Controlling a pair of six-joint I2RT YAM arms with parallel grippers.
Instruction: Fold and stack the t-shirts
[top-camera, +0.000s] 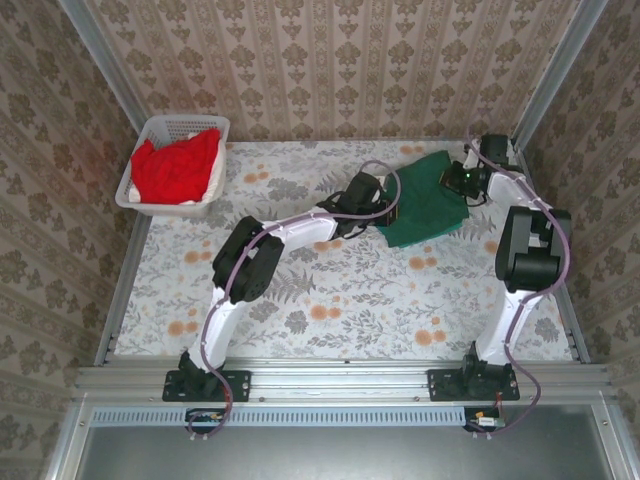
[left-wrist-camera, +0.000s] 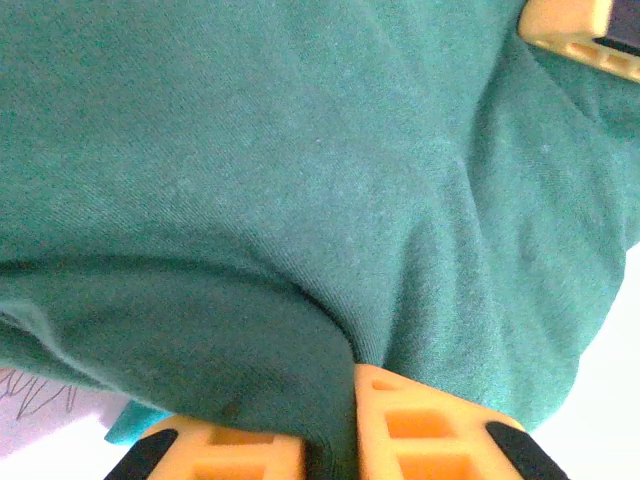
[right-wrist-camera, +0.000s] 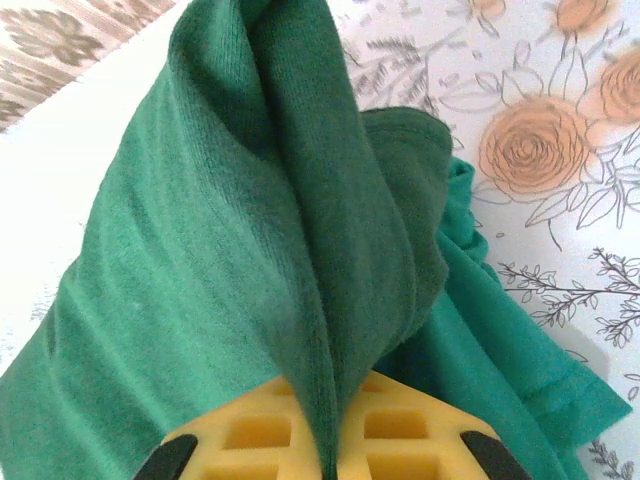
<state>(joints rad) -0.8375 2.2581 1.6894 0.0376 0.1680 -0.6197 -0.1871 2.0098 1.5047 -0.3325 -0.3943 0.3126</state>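
Green cloth is sitting between both my pairs of fingers. My left gripper (left-wrist-camera: 330, 445) is pinching a fold at the left edge of the green shirt (top-camera: 425, 205), jaws closed on it, and my right gripper (right-wrist-camera: 330, 440) is clamping a raised ridge at its far right side. The shirt is spread out with its gripped edges held up off the table (top-camera: 330, 290), right of centre, well apart from the red shirts (top-camera: 175, 170) heaped in the basket (top-camera: 190, 125).

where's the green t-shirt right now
In the top view the green t-shirt sits right of centre on the table, gripped by the left hand on its left edge and the right hand on its right edge.
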